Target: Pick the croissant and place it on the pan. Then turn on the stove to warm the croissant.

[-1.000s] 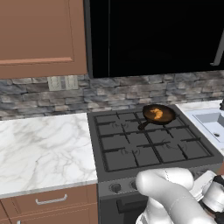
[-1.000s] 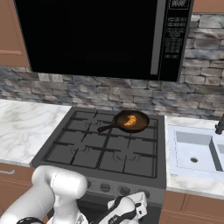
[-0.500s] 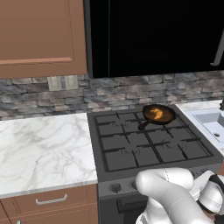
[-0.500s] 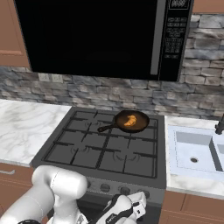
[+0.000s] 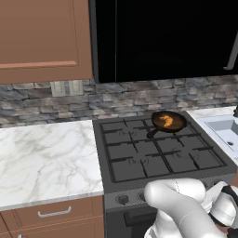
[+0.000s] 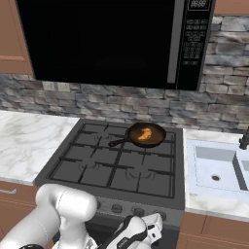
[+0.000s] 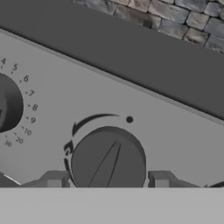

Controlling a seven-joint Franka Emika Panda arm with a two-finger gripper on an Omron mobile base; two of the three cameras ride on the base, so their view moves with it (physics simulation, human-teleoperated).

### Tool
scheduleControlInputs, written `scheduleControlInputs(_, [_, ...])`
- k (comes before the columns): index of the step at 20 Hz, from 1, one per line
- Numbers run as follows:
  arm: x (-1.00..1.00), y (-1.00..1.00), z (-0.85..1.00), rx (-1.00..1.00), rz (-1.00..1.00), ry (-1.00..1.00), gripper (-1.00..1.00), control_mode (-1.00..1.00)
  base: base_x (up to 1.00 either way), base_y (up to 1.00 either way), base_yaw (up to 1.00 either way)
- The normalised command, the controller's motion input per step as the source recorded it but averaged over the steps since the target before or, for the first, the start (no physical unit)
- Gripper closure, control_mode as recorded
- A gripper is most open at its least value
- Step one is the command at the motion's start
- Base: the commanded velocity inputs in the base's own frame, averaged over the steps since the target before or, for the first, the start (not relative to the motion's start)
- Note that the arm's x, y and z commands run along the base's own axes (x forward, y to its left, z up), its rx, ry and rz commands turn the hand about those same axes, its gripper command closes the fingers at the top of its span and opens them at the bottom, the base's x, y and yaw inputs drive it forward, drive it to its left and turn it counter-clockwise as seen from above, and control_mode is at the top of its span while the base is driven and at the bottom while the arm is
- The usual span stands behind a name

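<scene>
The croissant point(image 5: 166, 122) point(image 6: 144, 134), small and golden-orange, lies in the dark pan point(image 5: 179, 117) point(image 6: 157, 139) on the back right burner of the stove point(image 5: 139, 158) point(image 6: 112, 165). The pan's handle points toward the front left. My gripper point(image 7: 107, 180) is low at the stove's front panel, under the cooktop edge point(image 6: 151, 227). In the hand view a round grey knob point(image 7: 108, 159) sits between my two fingertips point(image 7: 54, 179), which stand open at its left and right sides. Its pointer line runs up and slightly to the right.
A second knob point(image 7: 6, 105) with numbered marks sits at the left of the hand view. White marble counter point(image 5: 42, 158) lies left of the stove and a sink point(image 6: 216, 168) to its right. A black microwave point(image 6: 107, 39) hangs above.
</scene>
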Motion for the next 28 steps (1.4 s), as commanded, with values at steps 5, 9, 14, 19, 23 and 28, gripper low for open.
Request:
scheduleControlInputs(5, [0.00,0.00,0.00,0.00,-0.02,0.00,1.00,-1.00,0.00,0.00,0.00])
scheduleControlInputs(9, [0.00,0.00,0.00,0.00,-0.02,0.00,1.00,-1.00,0.00,0.00,0.00])
scheduleControlInputs(14, [0.00,0.00,0.04,0.00,-0.03,0.00,1.00,-1.00,0.00,0.00,0.00])
scheduleControlInputs(19, [0.00,0.00,0.00,0.00,-0.01,0.01,1.00,-1.00,0.00,0.00,0.00])
scheduleControlInputs(23, [0.01,0.00,0.01,0.00,0.00,0.04,1.00,-1.00,0.00,0.00,0.00])
scheduleControlInputs(28, [0.00,0.00,0.03,-0.02,0.00,0.03,1.00,-1.00,0.00,0.00,0.00])
